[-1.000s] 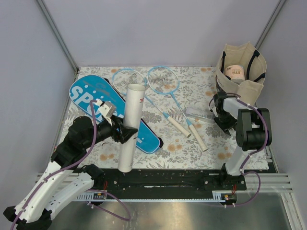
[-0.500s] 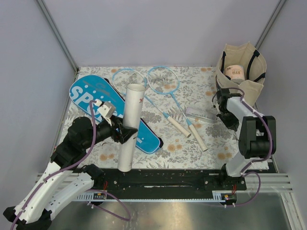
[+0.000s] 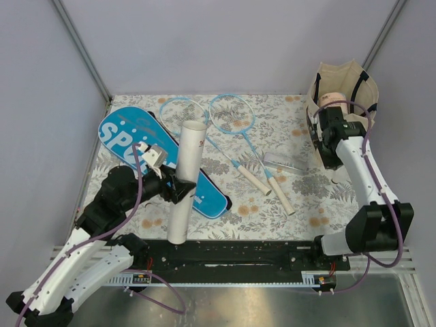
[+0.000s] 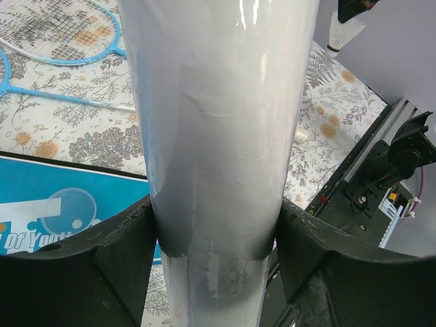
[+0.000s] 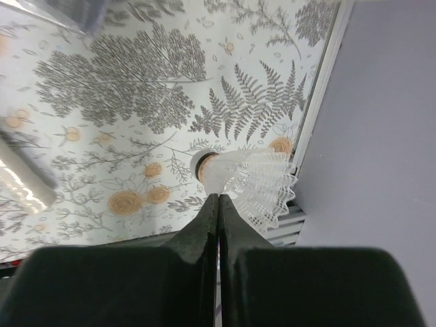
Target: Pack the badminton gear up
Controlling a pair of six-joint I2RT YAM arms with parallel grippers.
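Left end effector (image 3: 179, 190) is clamped around the middle of the white tube (image 3: 189, 160), which stands tilted with its open top leaning away and its foot near the black rail (image 3: 238, 251) at the near edge. Beneath and behind the tube lies the blue cover (image 3: 122, 136), flat on the left of the worktop (image 3: 300, 197), a sheet printed with grey ferns and orange flowers. Pale lilac walls (image 3: 204, 41) close the space, with metal posts (image 3: 82, 51) running up the corners. The two rackets (image 3: 231, 112) lie side by side in the middle, heads at the far edge, white handles pointing near-right. Just right of the handles sits what looks like a clear packet (image 3: 283, 161); the view is too coarse to be sure. The beige tote (image 3: 347, 78) stands in the far right corner with a pale roll (image 3: 334, 102) inside.

Right end effector (image 5: 218, 211) has its fingers pressed together on the shuttlecock (image 5: 248, 180), held above the worktop's right edge in front of the tote. Both wrist views show that pinch and the lacy skirt; from above the shuttlecock is barely visible. The left wrist view shows the dark fingers (image 4: 122, 252) hugging both sides of the tube, and the shuttlecock hanging in the distance.
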